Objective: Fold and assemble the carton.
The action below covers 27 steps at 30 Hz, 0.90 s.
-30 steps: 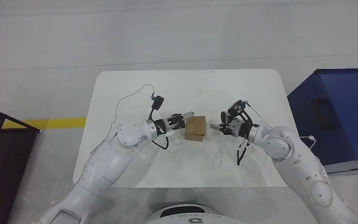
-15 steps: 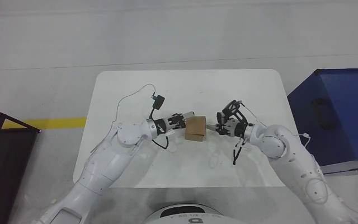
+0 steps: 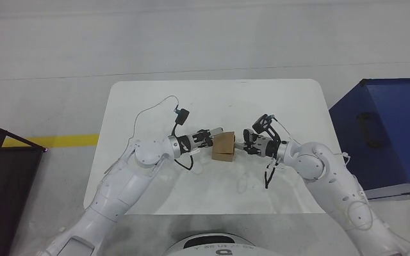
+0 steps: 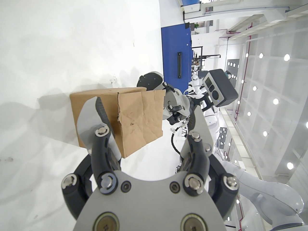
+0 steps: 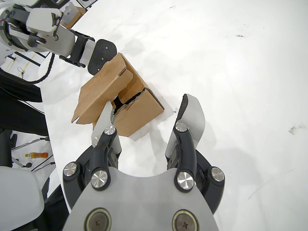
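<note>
as its jaws gape, left gripper (image 4: 146,105) touches the carton (image 4: 138,127)

A white rounded-corner surface (image 3: 275,102) stands on pale grey floor (image 3: 205,38) (a yellow painted stripe (image 3: 57,140) crosses it at the left); a large blue box (image 3: 375,137) sits beside the surface's right edge.

Carton (image 3: 223,147) of matt brown cardboard, table (image 3: 192,102) white and smooth.
The cardboard is creased, with rough torn edges. The table surface is matt, with small dark scuffs. The left gripper (image 4: 145,104) and right gripper (image 5: 149,106) have fingers (image 4: 86,116) of dull brushed metal, black plastic links, shiny screws and black dimpled pads (image 5: 101,54).
</note>
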### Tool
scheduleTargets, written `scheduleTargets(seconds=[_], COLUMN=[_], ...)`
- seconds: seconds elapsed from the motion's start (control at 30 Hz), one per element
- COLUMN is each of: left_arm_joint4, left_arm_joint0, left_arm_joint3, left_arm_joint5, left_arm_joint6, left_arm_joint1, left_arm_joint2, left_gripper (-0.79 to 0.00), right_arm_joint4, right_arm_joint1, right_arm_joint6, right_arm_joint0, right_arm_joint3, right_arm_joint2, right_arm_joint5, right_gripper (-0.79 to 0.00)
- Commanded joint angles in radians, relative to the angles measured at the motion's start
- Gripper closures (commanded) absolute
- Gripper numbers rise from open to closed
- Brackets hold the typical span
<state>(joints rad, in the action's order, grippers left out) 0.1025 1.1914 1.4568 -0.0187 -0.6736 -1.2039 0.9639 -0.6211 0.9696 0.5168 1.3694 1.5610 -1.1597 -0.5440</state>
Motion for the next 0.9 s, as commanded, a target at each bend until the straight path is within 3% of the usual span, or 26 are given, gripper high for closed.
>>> scheduleTargets(seconds=[0.0,0.23,0.33,0.37,0.4,0.47,0.87], left_arm_joint4=[-0.001,-0.056,-0.09,-0.094,-0.099,-0.108,-0.139], left_arm_joint0=[-0.002,-0.02,-0.032,-0.035,-0.037,-0.043,-0.058], left_arm_joint3=[-0.002,-0.01,-0.004,-0.002,0.0,0.001,-0.006], left_arm_joint5=[0.001,0.046,0.073,0.076,0.079,0.083,0.1], left_arm_joint6=[-0.002,-0.01,-0.022,-0.022,-0.023,-0.023,-0.031], left_arm_joint1=[-0.001,-0.001,-0.002,-0.003,-0.004,-0.006,-0.011], left_arm_joint2=[-0.001,-0.01,-0.025,-0.029,-0.033,-0.04,-0.053], left_gripper=[-0.653,-0.662,-0.566,-0.44,-0.376,-0.339,-0.372], right_arm_joint4=[0.0,-0.007,-0.005,-0.004,-0.004,-0.005,-0.033], right_arm_joint1=[0.001,0.0,0.0,-0.001,-0.001,-0.001,-0.003], right_arm_joint6=[0.003,0.018,0.024,0.025,0.027,0.033,0.041], right_arm_joint0=[-0.004,-0.009,-0.008,-0.007,-0.007,-0.007,-0.015], right_arm_joint3=[-0.005,-0.015,-0.012,-0.011,-0.01,-0.008,-0.002], right_arm_joint2=[0.002,0.0,-0.004,-0.005,-0.005,-0.005,-0.018], right_arm_joint5=[0.001,-0.003,-0.005,-0.006,-0.006,-0.006,0.014], right_gripper=[-0.533,-0.551,-0.551,-0.551,-0.551,-0.557,-0.56])
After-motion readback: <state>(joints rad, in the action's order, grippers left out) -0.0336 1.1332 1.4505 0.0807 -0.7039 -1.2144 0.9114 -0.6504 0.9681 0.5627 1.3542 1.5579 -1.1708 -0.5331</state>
